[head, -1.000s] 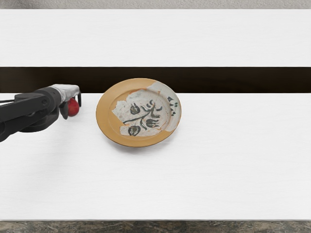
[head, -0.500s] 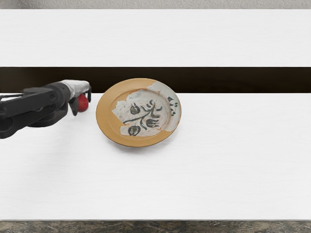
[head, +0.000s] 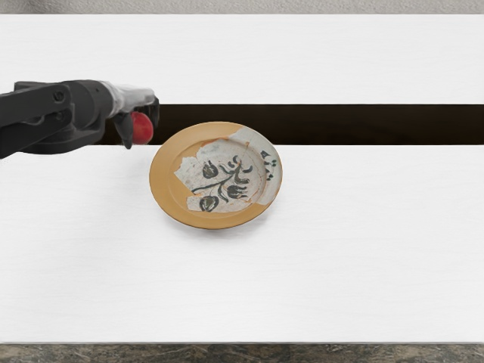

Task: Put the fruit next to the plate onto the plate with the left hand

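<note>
I see my left hand (head: 134, 113) at about 10 o'clock from the plate (head: 162, 185). Its arm comes in from the 9 o'clock side of the picture. The fingers (head: 125, 136) are curled in and pinch a small red fruit (head: 142, 128). The fruit is just outside the plate's orange rim, close but not touching it. It shows against the dark strip at the far edge of the white table (head: 340, 257). The plate lies flat and has a dark leafy drawing in its middle.
</note>
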`<state>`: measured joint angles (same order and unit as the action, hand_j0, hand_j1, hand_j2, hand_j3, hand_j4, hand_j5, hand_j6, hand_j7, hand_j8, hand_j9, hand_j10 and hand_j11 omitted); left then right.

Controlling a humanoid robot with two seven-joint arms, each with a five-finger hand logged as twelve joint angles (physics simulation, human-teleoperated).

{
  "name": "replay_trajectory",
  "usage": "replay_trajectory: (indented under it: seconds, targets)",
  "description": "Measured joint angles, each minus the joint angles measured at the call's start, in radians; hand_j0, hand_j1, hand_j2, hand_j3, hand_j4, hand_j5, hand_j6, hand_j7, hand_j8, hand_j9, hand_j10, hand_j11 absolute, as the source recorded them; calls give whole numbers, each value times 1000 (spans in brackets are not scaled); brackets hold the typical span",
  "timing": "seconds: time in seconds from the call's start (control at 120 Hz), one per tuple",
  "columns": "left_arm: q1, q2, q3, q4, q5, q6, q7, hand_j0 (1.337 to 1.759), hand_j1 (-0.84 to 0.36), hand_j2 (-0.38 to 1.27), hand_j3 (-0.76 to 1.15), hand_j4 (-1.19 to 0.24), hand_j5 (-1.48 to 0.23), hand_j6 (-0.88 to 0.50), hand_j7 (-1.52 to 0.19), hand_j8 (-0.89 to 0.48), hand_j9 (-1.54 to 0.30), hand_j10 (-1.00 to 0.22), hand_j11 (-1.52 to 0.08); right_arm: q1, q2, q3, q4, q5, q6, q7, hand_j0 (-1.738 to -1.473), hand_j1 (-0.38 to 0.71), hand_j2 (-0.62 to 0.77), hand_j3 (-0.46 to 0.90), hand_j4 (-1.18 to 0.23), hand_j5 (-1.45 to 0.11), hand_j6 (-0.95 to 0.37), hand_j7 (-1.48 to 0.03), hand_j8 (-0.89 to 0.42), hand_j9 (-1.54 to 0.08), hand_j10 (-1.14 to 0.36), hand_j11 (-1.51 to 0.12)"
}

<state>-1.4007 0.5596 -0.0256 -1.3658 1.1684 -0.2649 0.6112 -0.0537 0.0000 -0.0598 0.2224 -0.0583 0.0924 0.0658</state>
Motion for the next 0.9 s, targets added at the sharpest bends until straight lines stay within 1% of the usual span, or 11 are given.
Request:
replay_trajectory:
  seconds: [0.017, 0.158, 0.217, 0.275, 0.292, 0.3, 0.383, 0.525, 0.658, 0.8, 0.9]
  targets:
    - [-9, -1, 0, -4, -5, -2, 0, 1651, -295, 305, 0, -454, -1050, -296, -1058, -372, -1003, -741, -1005, 0, 0, 0, 0, 0, 0, 0, -1658, -331, -3, 0, -15, -19, -15, -20, -15, -20, -15, -20]
    - [-33, -88, -1, -20, -38, -9, 0, 1650, -277, 244, 0, -463, -1038, -304, -1054, -375, -1000, -739, -1004, 0, 0, 0, 0, 0, 0, 0, -1658, -331, -3, 0, -15, -19, -15, -20, -15, -20, -15, -20]
    - [-37, -108, -10, -22, -42, -10, 0, 1651, -295, 326, 0, -464, -1028, -303, -1042, -391, -996, -741, -1000, 0, 0, 0, 0, 0, 0, 0, -1658, -331, -3, 0, -15, -19, -15, -20, -15, -20, -15, -20]
    - [-37, -143, -23, -21, -46, -9, 0, 1651, -273, 280, 0, -487, -1030, -326, -1033, -403, -993, -737, -996, 0, 0, 0, 0, 0, 0, 0, -1658, -331, -3, 0, -15, -19, -15, -20, -15, -20, -15, -20]
    - [-37, -154, -27, -20, -46, -8, 0, 1652, -266, 312, 0, -492, -1028, -331, -1030, -409, -992, -737, -994, 0, 0, 0, 0, 0, 0, 0, -1658, -331, -3, 0, -15, -19, -15, -20, -15, -20, -15, -20]
    - [-37, -157, -28, -20, -47, -8, 0, 1652, -257, 269, 0, -496, -1027, -335, -1030, -413, -992, -735, -995, 0, 0, 0, 0, 0, 0, 0, -1658, -331, -3, 0, -15, -19, -15, -20, -15, -20, -15, -20]
    - [-35, -174, -44, -16, -48, -3, 0, 1652, -269, 311, 0, -506, -1019, -349, -1024, -418, -986, -731, -989, 0, 0, 0, 0, 0, 0, 0, -1658, -331, -3, 0, -15, -20, -15, -20, -15, -20, -15, -20]
    - [11, -196, -57, -6, -41, 5, 0, 1652, -275, 326, 0, -510, -1010, -352, -1016, -420, -979, -725, -981, 0, 0, 0, 0, 0, 0, 0, -1658, -331, -3, 0, -15, -20, -15, -20, -15, -20, -15, -20]
    - [55, -207, -58, 5, -33, 11, 0, 1653, -247, 317, 0, -560, -1027, -363, -999, -443, -971, -726, -970, 0, 0, 0, 0, 0, 0, 0, -1658, -331, -3, 0, -15, -20, -15, -20, -15, -20, -15, -20]
    - [80, -216, -56, 8, -25, 21, 0, 1652, -200, 219, 0, -593, -1024, -405, -980, -465, -971, -723, -971, 0, 0, 0, 0, 0, 0, 0, -1658, -331, -3, 0, -15, -20, -15, -20, -15, -20, -15, -20]
    - [103, -223, -54, 17, -9, 23, 0, 1653, -228, 314, 0, -586, -1023, -399, -971, -462, -965, -721, -965, 0, 0, 0, 0, 0, 0, 0, -1658, -331, -3, 0, -15, -20, -15, -20, -15, -20, -15, -20]
